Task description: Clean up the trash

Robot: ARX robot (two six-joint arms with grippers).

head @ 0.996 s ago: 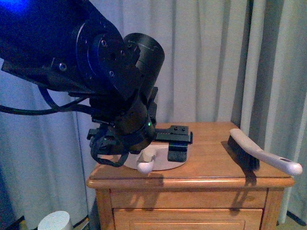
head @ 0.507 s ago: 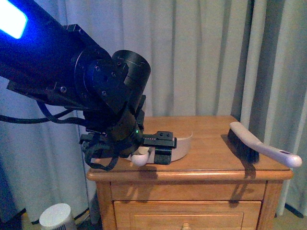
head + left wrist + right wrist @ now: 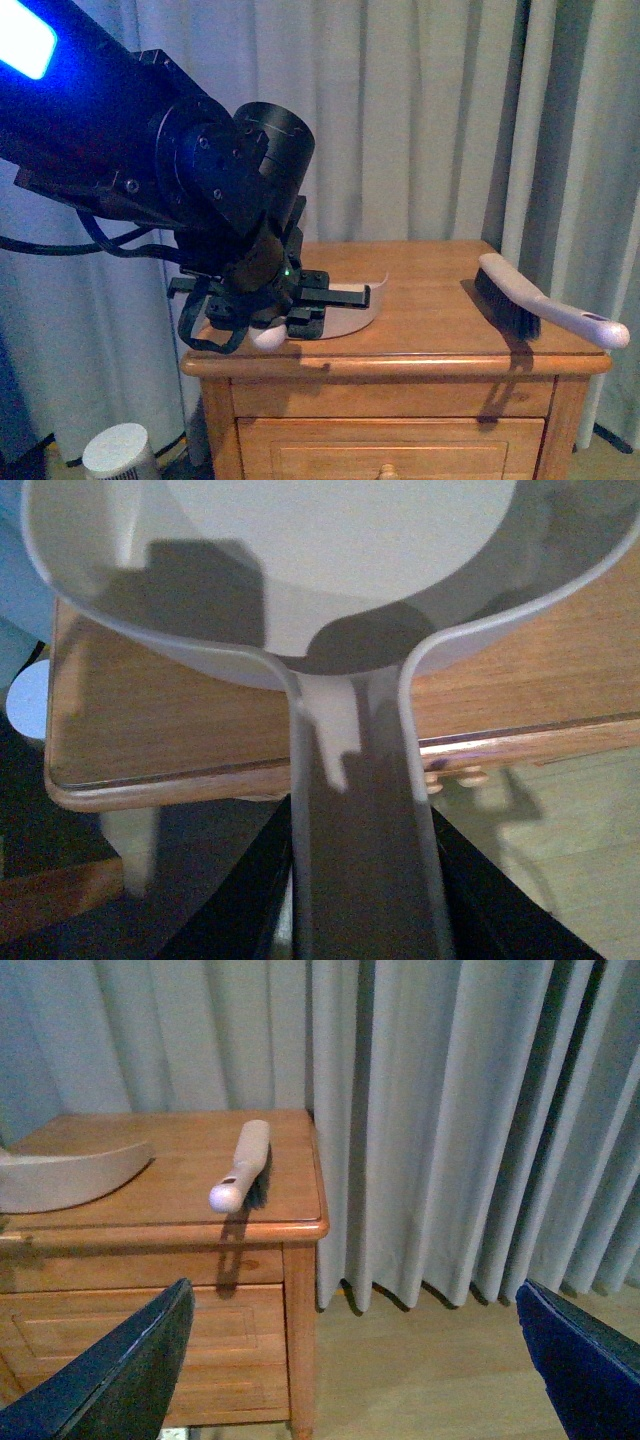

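Your left fingers point(image 3: 306, 322) clamp the dustpan point(image 3: 350, 306); right fingers point(image 3: 120, 1380) are open. The brush point(image 3: 520, 305) lies right of dustpan, nearer right arm.

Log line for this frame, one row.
left gripper: shut on dustpan handle | dustpan: on nightstand, front-left | right gripper: open, off the nightstand | brush: untouched, right edge | trash: not in view
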